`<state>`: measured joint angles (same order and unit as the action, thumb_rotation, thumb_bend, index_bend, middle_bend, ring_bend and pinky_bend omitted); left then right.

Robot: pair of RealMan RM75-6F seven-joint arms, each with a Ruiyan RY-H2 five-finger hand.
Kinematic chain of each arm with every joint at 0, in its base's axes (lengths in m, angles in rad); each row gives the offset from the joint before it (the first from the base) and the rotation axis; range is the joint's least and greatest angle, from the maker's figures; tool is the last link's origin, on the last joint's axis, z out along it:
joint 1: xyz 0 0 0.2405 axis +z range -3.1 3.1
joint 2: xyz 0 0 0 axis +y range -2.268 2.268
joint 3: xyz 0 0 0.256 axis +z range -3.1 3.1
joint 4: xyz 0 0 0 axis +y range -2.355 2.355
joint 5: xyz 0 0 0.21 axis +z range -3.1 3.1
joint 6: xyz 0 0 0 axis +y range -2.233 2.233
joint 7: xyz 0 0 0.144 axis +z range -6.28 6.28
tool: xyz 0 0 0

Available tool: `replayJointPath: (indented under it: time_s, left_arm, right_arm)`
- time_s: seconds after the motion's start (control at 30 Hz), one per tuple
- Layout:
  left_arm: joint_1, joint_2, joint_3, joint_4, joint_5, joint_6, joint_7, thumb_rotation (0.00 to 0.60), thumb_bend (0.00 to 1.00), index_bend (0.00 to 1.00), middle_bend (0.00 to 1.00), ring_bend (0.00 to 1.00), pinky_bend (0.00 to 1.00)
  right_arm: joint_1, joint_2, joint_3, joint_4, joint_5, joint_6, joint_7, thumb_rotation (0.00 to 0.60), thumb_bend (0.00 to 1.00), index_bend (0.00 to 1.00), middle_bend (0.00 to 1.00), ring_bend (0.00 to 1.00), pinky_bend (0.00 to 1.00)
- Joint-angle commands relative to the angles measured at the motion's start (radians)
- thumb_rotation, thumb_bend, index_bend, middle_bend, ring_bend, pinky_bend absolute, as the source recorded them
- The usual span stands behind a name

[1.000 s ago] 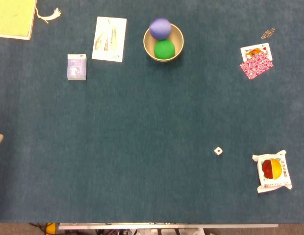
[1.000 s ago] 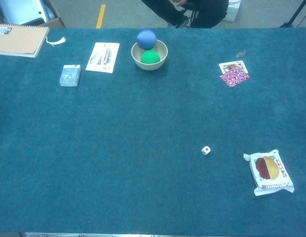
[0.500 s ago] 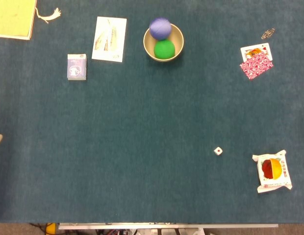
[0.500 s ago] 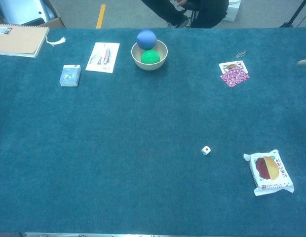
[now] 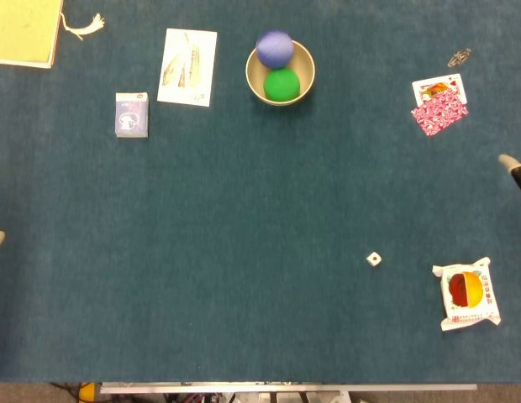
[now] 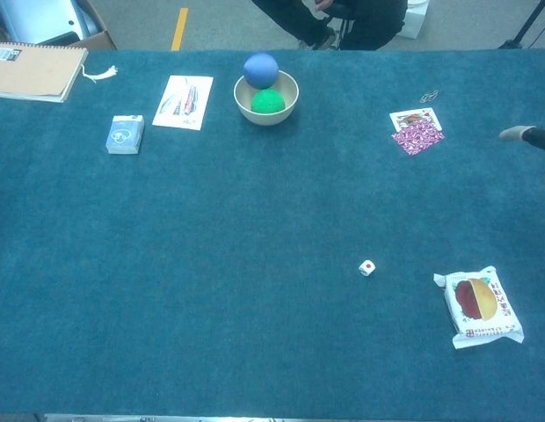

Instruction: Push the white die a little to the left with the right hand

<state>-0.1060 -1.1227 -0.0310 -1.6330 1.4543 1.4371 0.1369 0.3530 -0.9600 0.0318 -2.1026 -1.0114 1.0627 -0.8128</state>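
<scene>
Right hand (image 6: 527, 135) edging further in, white die (image 6: 367, 268) unmoved

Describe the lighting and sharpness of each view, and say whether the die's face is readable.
Head view: even, soft light, no glare; white die small, only a red spot legible; right hand cut off by the frame edge. Chest view: cooler bluish cast, faint shadow under the bowl; die's red pip visible, nothing finer.

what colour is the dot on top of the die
Red, a single dot on the white die; the chest view shows it best.
</scene>
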Motion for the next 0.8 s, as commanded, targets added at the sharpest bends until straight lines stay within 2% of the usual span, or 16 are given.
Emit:
replayJointPath:
  time_s: [0.03, 0.27, 0.53, 0.8]
  left_arm:
    - [0.000, 0.000, 0.000, 0.000, -0.001, -0.001, 0.000, 0.600, 0.02, 0.40, 0.16, 0.08, 0.29]
    - [0.000, 0.000, -0.002, 0.001, -0.004, -0.002, -0.001, 0.600, 0.02, 0.40, 0.16, 0.08, 0.29]
    - [0.000, -0.001, -0.001, 0.002, -0.005, -0.002, 0.000, 0.600, 0.02, 0.40, 0.16, 0.08, 0.29]
    - [0.000, 0.001, -0.004, 0.003, -0.009, -0.002, -0.004, 0.600, 0.02, 0.40, 0.16, 0.08, 0.29]
  right_arm:
    - [0.044, 0.002, -0.003, -0.028, 0.055, -0.010, -0.043, 0.600, 0.65, 0.02, 0.86, 0.93, 1.00]
    - [0.076, -0.019, -0.029, -0.013, 0.085, -0.022, -0.027, 0.600, 0.65, 0.02, 0.86, 0.93, 1.00]
    - [0.103, -0.029, -0.064, 0.003, 0.055, -0.082, 0.046, 0.600, 0.65, 0.02, 0.86, 0.93, 1.00]
    - [0.170, -0.022, -0.104, -0.027, 0.141, -0.165, 0.055, 0.600, 0.65, 0.02, 0.88, 0.95, 1.00]
